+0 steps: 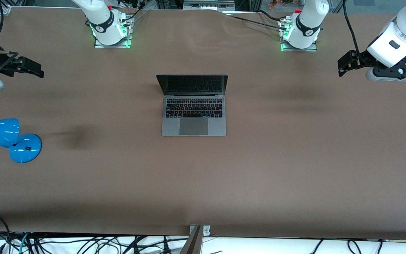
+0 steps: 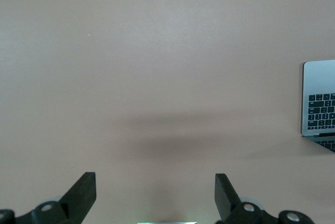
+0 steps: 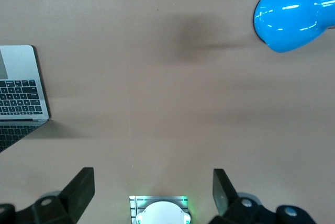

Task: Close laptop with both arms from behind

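Both tools (image 1: 342,67) (image 1: 35,68) (spread) well apart, laptop (image 1: 194,106) between

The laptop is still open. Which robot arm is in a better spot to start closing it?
Neither, really. The laptop sits mid-table with its lid up. The left gripper and the right gripper both hang open over opposite ends of the table, about equally far away. It probably needs both.

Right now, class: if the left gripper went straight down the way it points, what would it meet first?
Most likely bare table. The open left gripper points down at it, and the laptop lies off to one side.
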{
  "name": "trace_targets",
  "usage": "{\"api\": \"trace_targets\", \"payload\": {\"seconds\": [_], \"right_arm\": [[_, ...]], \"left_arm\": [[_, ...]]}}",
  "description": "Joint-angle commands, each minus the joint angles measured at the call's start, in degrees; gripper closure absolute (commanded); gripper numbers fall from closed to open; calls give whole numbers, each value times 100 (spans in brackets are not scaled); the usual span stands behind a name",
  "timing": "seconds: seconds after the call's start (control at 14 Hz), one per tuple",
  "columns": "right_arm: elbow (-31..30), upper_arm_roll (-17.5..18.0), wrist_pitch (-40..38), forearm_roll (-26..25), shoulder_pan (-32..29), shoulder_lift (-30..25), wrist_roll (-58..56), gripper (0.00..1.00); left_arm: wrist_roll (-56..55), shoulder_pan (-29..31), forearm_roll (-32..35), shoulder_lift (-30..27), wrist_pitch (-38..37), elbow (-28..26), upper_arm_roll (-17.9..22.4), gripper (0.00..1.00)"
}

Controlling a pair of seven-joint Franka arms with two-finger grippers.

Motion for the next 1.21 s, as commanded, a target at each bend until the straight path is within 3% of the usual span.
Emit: {"api": "trace_targets", "payload": {"seconds": [0.0,0.79,1.14], "right_arm": [[30,-5,-40,97,-24,-7,-27,0],[30,-5,-40,97,-24,-7,-36,0],[30,-5,-40,97,-24,-7,-36,0]], "left_arm": [[-5,43,-62,53,-116,106,-28,0],[-277,-80,-70,62,-134,106,-98,0],[-673,-133,-140,105,-160,106,-528,0]]}}
